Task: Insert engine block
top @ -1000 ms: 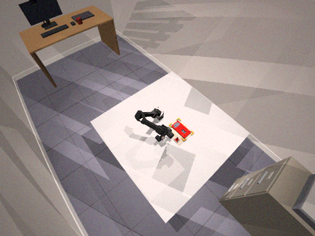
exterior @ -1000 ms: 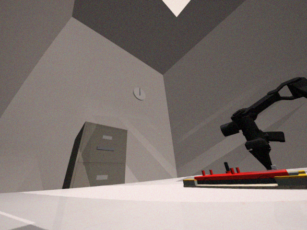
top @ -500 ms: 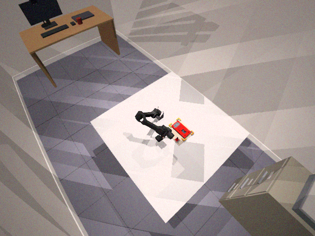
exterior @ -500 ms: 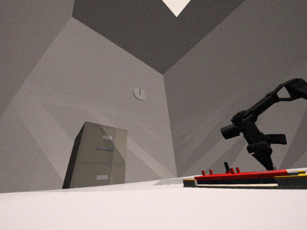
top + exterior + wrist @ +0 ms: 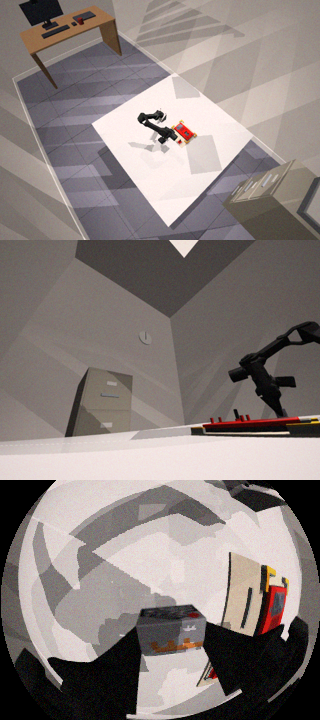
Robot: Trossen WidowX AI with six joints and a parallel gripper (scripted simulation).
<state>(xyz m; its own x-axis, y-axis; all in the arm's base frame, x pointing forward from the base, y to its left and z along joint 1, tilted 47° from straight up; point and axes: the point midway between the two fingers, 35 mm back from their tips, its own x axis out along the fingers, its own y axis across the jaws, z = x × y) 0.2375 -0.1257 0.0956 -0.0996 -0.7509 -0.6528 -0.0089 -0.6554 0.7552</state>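
Note:
A grey engine block [image 5: 284,412] [image 5: 171,630] with a dark top, a red spot and an orange pattern on its side is in the wrist view's lower middle. My gripper [image 5: 168,627] is shut on it, one black finger at each end. In the exterior view the fingers are low behind the car body. The red car body [image 5: 183,129] [image 5: 248,423] [image 5: 270,617] lies beside the gripper, at the right of the wrist view. A dark opening [image 5: 186,133] shows in it. The block's slot and the rib cannot be made out.
Yellow corner brackets [image 5: 181,121] [image 5: 270,572] surround the car body on a beige base board [image 5: 239,590]. A small red part [image 5: 179,141] [image 5: 213,674] is at the board's end near the arm. Red pegs and a black post [image 5: 236,414] rise from the body area.

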